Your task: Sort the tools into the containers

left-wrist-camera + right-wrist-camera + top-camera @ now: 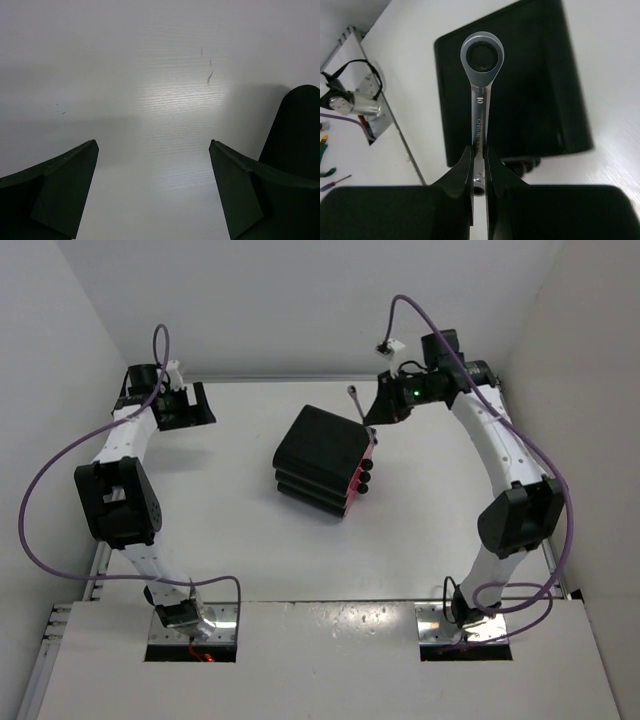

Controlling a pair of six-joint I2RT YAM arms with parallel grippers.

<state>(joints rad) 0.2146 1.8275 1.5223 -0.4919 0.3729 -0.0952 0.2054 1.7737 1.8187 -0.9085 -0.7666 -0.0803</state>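
Observation:
The black cabinet (322, 452) stands mid-table, its three pink drawers (360, 472) with black knobs facing right and shut. My right gripper (378, 412) is shut on the thin silver wrench (355, 400) and holds it just behind the cabinet's right rear corner. In the right wrist view the wrench (480, 90) sticks out from the closed fingers (467, 165), its ring end over the cabinet top (535, 85). My left gripper (190, 405) is open and empty at the far left, over bare table in its own view (152, 150). Only the ends of other tools are in view.
White walls close the table at the back and both sides. The arm bases stand in cut-outs of the white surface at the near edge. In the right wrist view, small coloured tool ends (330, 175) lie at the left edge beside an arm mount (350, 102).

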